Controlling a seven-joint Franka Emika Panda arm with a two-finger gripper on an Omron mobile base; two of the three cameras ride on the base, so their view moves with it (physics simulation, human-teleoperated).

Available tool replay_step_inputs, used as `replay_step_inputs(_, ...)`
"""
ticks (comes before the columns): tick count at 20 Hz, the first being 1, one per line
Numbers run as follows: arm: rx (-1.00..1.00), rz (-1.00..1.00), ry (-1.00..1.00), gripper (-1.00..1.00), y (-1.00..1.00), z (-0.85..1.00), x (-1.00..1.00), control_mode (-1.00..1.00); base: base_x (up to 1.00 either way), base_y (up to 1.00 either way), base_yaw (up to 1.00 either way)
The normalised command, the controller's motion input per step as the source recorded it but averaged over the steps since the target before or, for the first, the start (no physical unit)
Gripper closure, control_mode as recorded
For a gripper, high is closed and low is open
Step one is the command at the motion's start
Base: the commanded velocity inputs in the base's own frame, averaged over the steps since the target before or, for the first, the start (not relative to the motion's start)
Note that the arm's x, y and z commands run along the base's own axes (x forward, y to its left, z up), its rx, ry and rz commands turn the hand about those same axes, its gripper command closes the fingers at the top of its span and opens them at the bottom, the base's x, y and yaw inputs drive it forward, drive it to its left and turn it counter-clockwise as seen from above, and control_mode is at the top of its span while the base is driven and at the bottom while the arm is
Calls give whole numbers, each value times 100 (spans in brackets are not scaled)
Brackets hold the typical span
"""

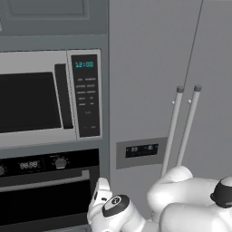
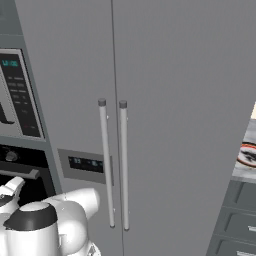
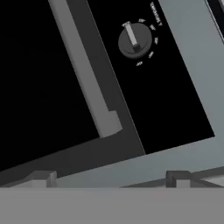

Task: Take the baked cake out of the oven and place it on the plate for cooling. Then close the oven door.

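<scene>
The black oven (image 1: 50, 164) sits under the microwave, with its control panel, small display and round knobs showing. Below the panel the oven door (image 1: 45, 204) looks shut, its silver bar handle (image 1: 45, 181) just under the panel. In the hand view the door glass (image 3: 39, 87), the right end of the handle (image 3: 94, 100) and one knob (image 3: 134, 40) are close ahead. My gripper (image 3: 110, 179) is open and holds nothing; its fingertips (image 3: 43, 178) stand wide apart just short of the handle's right end. The plate (image 2: 248, 154) lies on the counter at the far right. The cake is hidden.
A silver-framed microwave (image 1: 45, 97) with a keypad hangs above the oven. A tall grey fridge (image 2: 150, 100) with two vertical bar handles (image 2: 105, 165) stands to the oven's right. Grey drawers (image 2: 240, 225) sit under the counter that bears the plate.
</scene>
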Motion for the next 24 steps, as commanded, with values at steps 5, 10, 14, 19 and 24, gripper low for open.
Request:
replay_step_inputs(5, -5, 2, 0, -100, 39, -14, 9, -100, 0, 0, 0)
replay_step_inputs(10, -3, 2, -4, -100, 35, -7, 16, -100, 0, 0, 0)
replay_step_inputs(14, -3, 2, -6, -100, 27, -7, 15, -100, 0, 0, 0)
replay_step_inputs(19, -3, 0, -5, -100, 6, -12, 18, -100, 0, 0, 0)
replay_step_inputs(24, -1, 0, -5, -100, 0, -12, 32, -100, 0, 0, 0)
